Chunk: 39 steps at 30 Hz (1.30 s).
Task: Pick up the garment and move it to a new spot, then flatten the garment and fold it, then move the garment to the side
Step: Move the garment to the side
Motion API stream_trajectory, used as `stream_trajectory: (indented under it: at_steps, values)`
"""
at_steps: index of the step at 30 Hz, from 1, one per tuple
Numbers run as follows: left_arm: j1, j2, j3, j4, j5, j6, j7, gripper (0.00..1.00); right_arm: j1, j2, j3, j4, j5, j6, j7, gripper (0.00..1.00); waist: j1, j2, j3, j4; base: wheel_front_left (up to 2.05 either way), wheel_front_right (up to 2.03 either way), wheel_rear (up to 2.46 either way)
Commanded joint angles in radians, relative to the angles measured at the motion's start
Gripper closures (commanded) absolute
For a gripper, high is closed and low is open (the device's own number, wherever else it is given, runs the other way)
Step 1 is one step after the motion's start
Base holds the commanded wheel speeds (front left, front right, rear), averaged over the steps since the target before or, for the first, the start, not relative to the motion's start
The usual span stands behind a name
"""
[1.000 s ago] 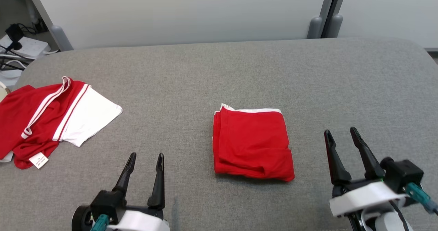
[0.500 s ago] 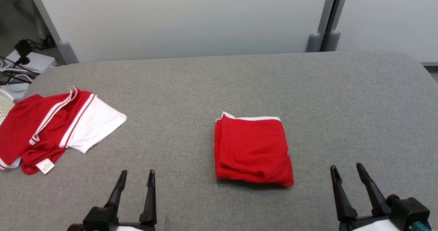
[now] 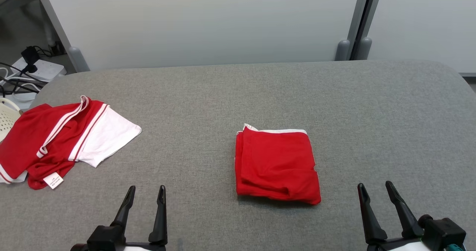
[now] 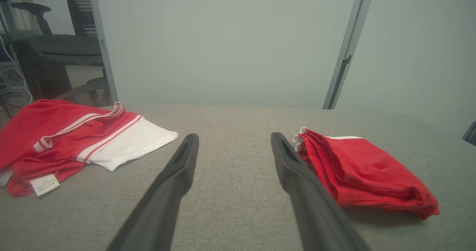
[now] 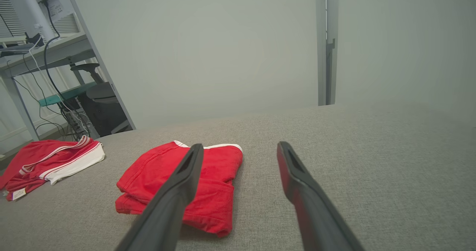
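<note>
Grey cloth-covered worktop [image 3: 223, 95] seen from the head, with both wrist views, read left to right.

**(a)** At the far left edge lies a loose garment [image 3: 63, 139], red with white bands and a white panel. It is crumpled, with its label turned up at the near corner. In the left wrist view the loose garment [image 4: 74, 135] sits well apart from that arm's fingers, off to their left.

**(b)** The left tool [image 3: 146, 188] is held level well above the worktop at the near edge with its fingers spread and nothing between them. The left wrist view shows the left tool [image 4: 235, 136] with only bare worktop in its gap.

**(c)** The folded garment [image 3: 277, 165] rests at mid-worktop, a compact red packet close to square. Its slightly longer axis runs away from the robot and its white-trimmed edge is on the far side. Seen from the left wrist, the folded garment [image 4: 364, 173] shows stacked layer edges on the side facing that arm. The fold looks finished, so the step in hand is probably the move to the side.

**(d)** The right tool [image 3: 374, 185] also has its fingers spread and empty. In the right wrist view the right tool [image 5: 241, 146] points just past the packet, and the folded garment [image 5: 156, 176] lies ahead and to its left.

Key relation: the packet lies ahead of and between the two tools, touching neither. It is forward-right of the left tool and forward-left of the right tool, and the right one is the nearer. A one-sided pinch may let the stacked layers slide open.
</note>
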State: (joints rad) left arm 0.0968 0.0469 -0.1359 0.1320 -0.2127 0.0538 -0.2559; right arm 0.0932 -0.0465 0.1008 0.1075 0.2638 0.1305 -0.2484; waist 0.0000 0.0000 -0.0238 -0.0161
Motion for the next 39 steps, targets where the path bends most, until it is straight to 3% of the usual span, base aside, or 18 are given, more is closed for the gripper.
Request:
stream_trajectory:
  at_steps: [1,5,10,18,26,36,39]
  values:
    - [-0.029,0.003,0.039,-0.025,0.015,-0.006,-0.006,0.00,-0.018,-0.007,0.022,-0.021,0.013,0.000,-0.013,0.00,0.0000,0.0000,0.000,0.002,0.00,0.00,0.00]
    - [-0.032,0.003,0.037,-0.025,0.034,-0.013,-0.006,0.00,-0.028,-0.006,0.024,-0.012,0.015,0.000,-0.013,0.00,0.0000,0.0000,0.007,0.006,0.00,0.00,0.00]
    - [-0.039,0.003,0.012,-0.031,0.048,-0.017,-0.006,0.00,-0.103,-0.005,0.088,0.128,0.058,0.000,-0.013,0.00,0.0000,0.0000,0.028,0.008,0.00,0.00,0.00]
    - [-0.091,0.003,-0.051,-0.013,0.067,-0.017,-0.006,0.00,-0.378,-0.005,0.185,0.394,0.248,0.000,0.032,0.00,0.0000,0.0000,0.099,0.052,0.00,0.00,0.00]
    - [-0.172,0.003,-0.079,0.002,0.056,0.017,-0.006,0.00,-0.563,-0.071,0.236,0.586,0.443,0.000,0.179,0.00,0.0000,0.0000,0.177,0.111,0.00,0.00,0.00]
    - [-0.214,0.003,-0.097,0.009,0.047,0.033,-0.006,0.00,-0.646,-0.114,0.278,0.610,0.774,0.000,0.441,0.00,0.0000,0.0000,0.236,0.144,0.00,0.00,0.00]
    - [-0.219,0.003,-0.106,0.010,0.041,0.040,-0.006,0.00,-0.648,-0.129,0.304,0.603,0.812,0.000,0.469,0.00,0.0000,0.0000,0.238,0.144,0.00,0.00,0.00]
